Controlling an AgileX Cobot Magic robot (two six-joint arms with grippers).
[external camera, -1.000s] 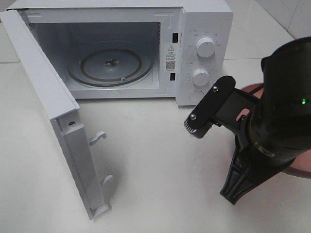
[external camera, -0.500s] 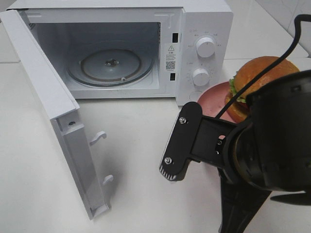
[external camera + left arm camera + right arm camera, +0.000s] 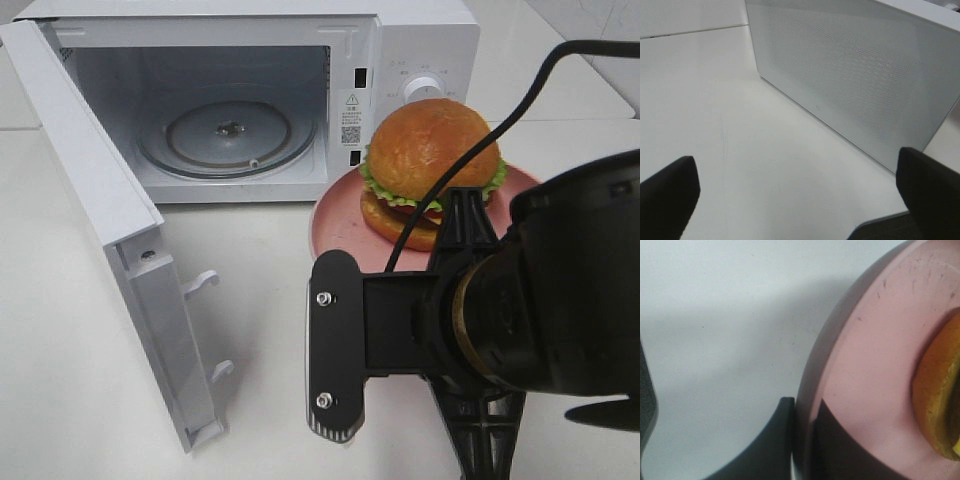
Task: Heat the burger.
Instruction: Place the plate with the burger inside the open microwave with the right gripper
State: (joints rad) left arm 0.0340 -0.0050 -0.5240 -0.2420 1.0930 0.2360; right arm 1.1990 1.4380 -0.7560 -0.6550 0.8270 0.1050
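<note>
Microwave (image 3: 420,40): white sticker (image 3: 351,118) on the front frame beside the cavity, with a warning triangle on top, small print lines and a QR code below; print too small to read. Tiny markings around the upper knob (image 3: 422,85), illegible. No brand or numbers legible.

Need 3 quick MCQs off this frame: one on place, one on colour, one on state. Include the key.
1. Where is the burger?
A) inside the microwave
B) on the plate, outside the microwave
C) on top of the microwave

2. Plate colour?
A) pink
B) white
C) blue

3. Microwave door?
A) shut
B) barely ajar
C) swung wide open

Key:
1 B, it sits on the plate in front of the microwave.
2 A, the plate shows pink in the exterior and right wrist views.
3 C, the inside is fully exposed.
</note>
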